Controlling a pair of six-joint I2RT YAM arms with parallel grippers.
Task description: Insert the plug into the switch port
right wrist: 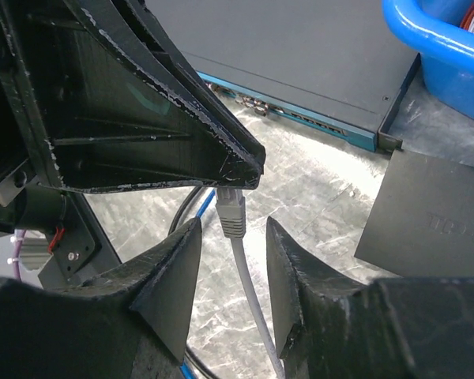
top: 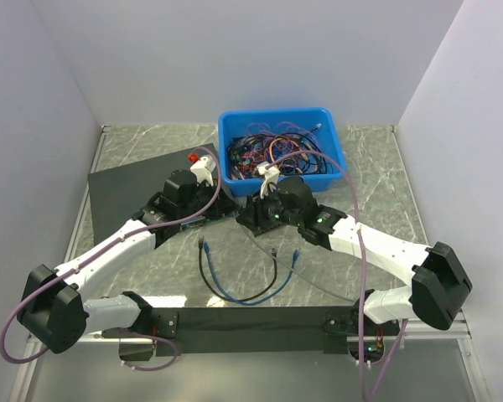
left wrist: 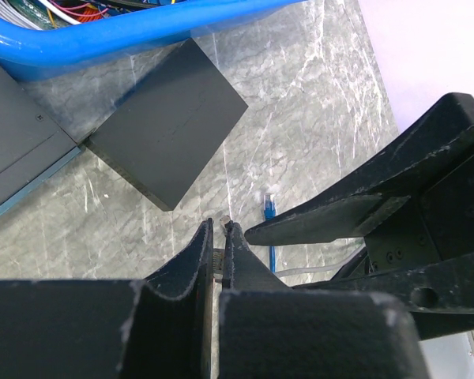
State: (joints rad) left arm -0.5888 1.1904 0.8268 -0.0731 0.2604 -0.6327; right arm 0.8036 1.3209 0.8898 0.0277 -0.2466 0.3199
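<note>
White walls (top: 235,50), grey marbled tabletop (top: 377,184). The plug (right wrist: 232,213) is pinched at the tips of the closed left fingers (left wrist: 193,260), above the tabletop. Its pale cable (right wrist: 249,292) hangs between the right fingers (right wrist: 170,268), which stand open and don't touch it. Looks like a handover. Next: right closes on the plug, then lines it up with the box (left wrist: 166,130); port not visible. Blue bin (top: 281,113) behind.

Pale lavender walls (top: 235,59), grey marble tabletop (top: 377,167)
</note>
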